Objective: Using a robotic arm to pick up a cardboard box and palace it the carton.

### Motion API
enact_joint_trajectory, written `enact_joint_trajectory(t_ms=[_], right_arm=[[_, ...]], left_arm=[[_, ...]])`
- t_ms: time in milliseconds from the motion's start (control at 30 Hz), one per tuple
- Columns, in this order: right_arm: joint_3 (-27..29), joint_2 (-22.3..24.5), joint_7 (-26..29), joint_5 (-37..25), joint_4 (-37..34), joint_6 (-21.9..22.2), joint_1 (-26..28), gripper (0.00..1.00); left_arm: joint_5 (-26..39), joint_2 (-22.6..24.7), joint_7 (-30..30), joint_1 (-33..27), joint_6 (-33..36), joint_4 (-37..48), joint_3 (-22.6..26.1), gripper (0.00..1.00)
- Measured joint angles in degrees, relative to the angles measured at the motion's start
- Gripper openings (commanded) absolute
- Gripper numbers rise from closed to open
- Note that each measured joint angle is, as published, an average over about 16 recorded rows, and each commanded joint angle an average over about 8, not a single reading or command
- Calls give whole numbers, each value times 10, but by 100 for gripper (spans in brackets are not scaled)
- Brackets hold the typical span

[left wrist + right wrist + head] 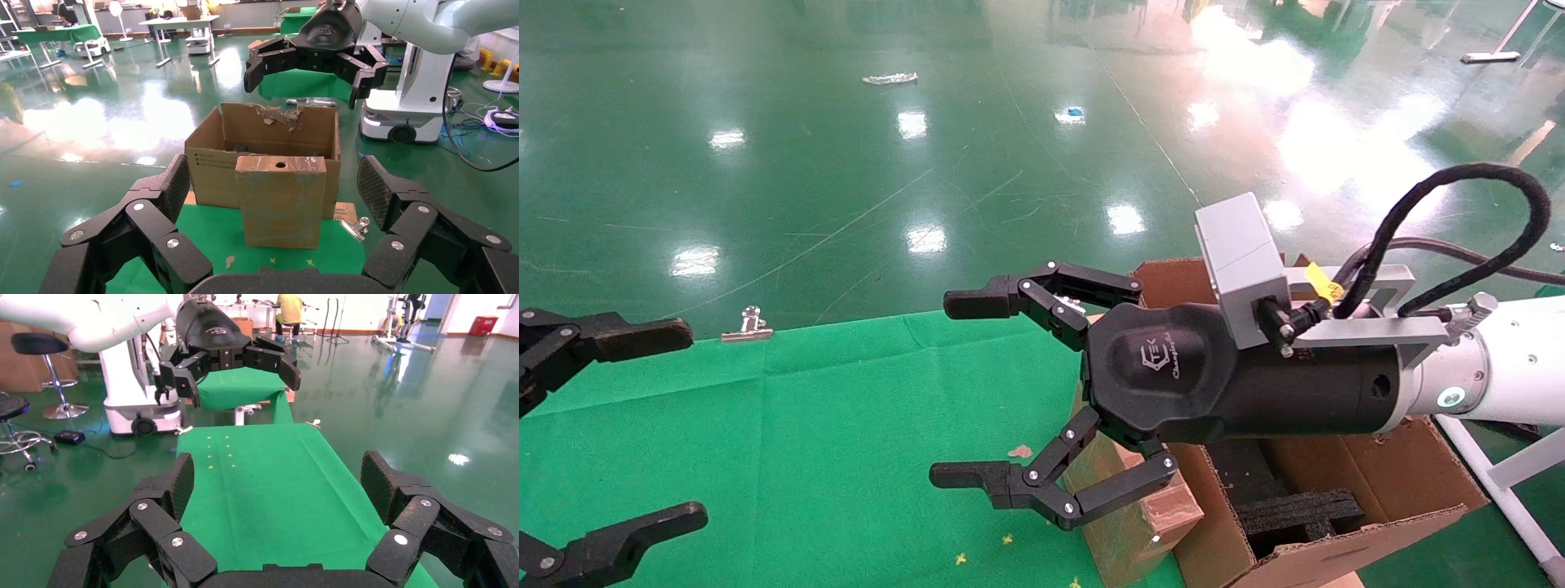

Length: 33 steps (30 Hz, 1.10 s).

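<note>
- On the green-covered desk (pixel 789 425), the cardboard box (pixel 281 199) stands upright on a narrow edge, just beside — perhaps touching — the near wall of the carton (pixel 208 168), its hole-pierced edge facing up.
- Above box and carton hangs the right gripper (pixel 1001 392) of the robotic arm (pixel 1512 371), fingers spread wide and holding nothing; the left gripper (pixel 641 425) waits at the desk's far left, fingers equally wide.
- Judged from its slim slab shape, the box looks light and fairly stiff, though the glossy tape across its top could prove slippery — a pinch across the two broad faces, near the upper edge, seems the safest hold.
- From the head view, the right gripper covers most of the box; its contents, weight and any contact with the carton cannot be told.
- Black foam inserts (pixel 1295 510) fill part of the carton, and how much free room remains is hidden.
</note>
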Motion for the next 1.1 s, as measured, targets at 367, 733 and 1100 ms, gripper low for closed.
enact_joint_trajectory(t_ms=[367,733,1100], right_arm=[[-1,0,0,-1,0,0,0,100],[-40,-5,13,-69,25,-14,34,100],[-199,-57,15,-221,43,-43,154,100]], left_arm=[[0,0,0,0,0,0,0,100],[0,0,0,0,0,0,0,100],[0,0,1,0,0,1,1,100]])
